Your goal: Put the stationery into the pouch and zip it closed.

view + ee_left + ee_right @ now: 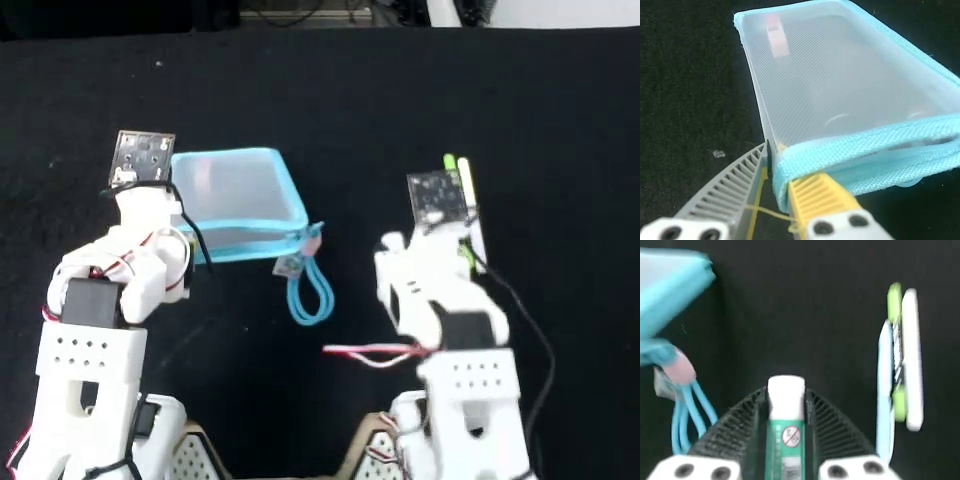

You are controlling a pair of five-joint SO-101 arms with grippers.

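The translucent pouch with light-blue trim lies on the black table, and a small pink item shows through it. My left gripper is shut on the trim at the pouch's near left corner. A blue loop strap and a pink zip pull hang at its right corner. My right gripper is shut on a green stick with a white cap, hovering right of the pouch. Beside it lie several pens, green, white and pale blue, partly hidden under the right arm.
The black table top stretches open behind the pouch and between the two arms. Red and white cables hang off the right arm near the table's front. The arm bases stand at the front edge.
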